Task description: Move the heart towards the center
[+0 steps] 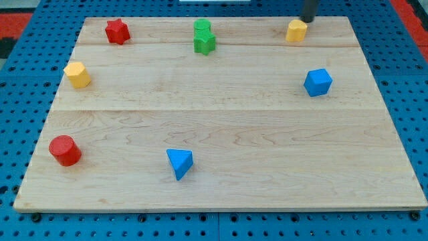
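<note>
The yellow heart [296, 30] lies near the board's top edge, right of the middle. My tip [307, 21] comes down from the view's top and stands just to the upper right of the heart, touching it or nearly so. The wooden board [221, 127] carries all the blocks.
A blue cube [317, 82] lies below the heart on the right. A green cylinder [202, 27] and a green star [204, 43] sit together at top centre. A red star [117, 31], a yellow hexagon [77, 73], a red cylinder [65, 150] and a blue triangle [180, 163] lie to the left.
</note>
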{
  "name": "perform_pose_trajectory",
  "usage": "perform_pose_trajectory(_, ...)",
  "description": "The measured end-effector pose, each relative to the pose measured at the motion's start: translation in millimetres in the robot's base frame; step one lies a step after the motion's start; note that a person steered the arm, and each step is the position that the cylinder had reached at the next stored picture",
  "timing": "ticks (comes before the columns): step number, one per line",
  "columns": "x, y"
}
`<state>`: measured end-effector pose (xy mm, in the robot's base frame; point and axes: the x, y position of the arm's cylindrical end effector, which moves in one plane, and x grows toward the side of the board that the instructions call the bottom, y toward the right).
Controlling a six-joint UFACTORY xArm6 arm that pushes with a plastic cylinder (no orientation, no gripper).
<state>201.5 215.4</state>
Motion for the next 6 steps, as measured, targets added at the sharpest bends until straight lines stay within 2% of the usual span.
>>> perform_pose_trajectory(1, 22.6, -54.5)
perform_pose_trajectory(2, 40.5, -132.7)
perform_pose_trajectory(3, 58.0, -118.8)
perform_pose_trajectory(4, 94.1, -102.1)
perform_pose_trajectory(5, 105.1, -63.2)
perform_pose_trajectory(6, 131.6, -106.6)
